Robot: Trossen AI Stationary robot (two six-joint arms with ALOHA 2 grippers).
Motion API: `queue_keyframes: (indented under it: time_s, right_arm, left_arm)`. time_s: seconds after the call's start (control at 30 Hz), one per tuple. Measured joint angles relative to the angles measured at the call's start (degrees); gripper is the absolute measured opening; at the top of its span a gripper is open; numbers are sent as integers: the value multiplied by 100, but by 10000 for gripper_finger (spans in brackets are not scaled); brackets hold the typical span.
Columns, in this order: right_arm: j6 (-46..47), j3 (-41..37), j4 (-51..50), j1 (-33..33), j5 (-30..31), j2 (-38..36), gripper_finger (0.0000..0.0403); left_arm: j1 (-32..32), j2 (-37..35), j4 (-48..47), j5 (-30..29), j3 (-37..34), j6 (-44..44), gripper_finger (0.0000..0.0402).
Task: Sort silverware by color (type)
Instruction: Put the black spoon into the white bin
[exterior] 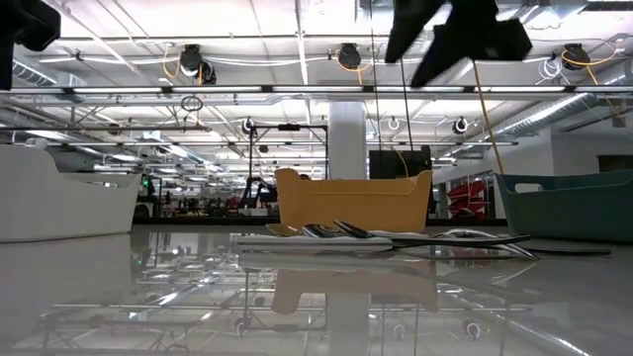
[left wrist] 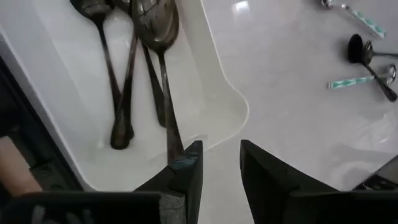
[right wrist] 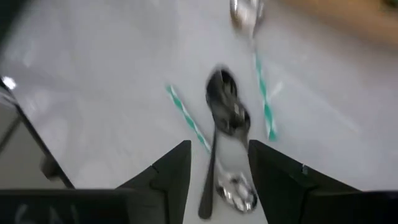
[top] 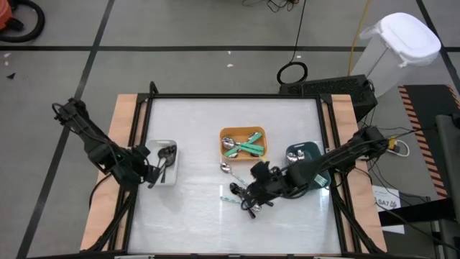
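Left hand (left wrist: 214, 163), parted and empty, hangs over the white bin (top: 172, 146); right hand (right wrist: 217, 165), open, is high above a black spoon (right wrist: 219, 127).

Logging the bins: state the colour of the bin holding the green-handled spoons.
Orange bin, with the green-handled spoons inside; the high view shows it best.

Both end effectors (left wrist: 216, 163) (right wrist: 219, 163) raised — seemingly parted

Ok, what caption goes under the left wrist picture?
Left gripper open over the white bin holding dark spoons.
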Motion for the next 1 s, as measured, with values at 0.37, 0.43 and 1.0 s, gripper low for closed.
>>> queue_keyframes:
  time_s: [0.37,0.43,1.0]
  right_arm:
    - [264,-2,554,8,-1058,805,155]
    - [269,-2,672,12,-1048,808,155]
    - [285,-2,737,11,-877,805,155]
  left_arm:
    - [4,34,54,1049,-3,820,106]
    - [21,98,15,993,-4,892,106]
    - [1047,801,-79,531,-230,1606,207]
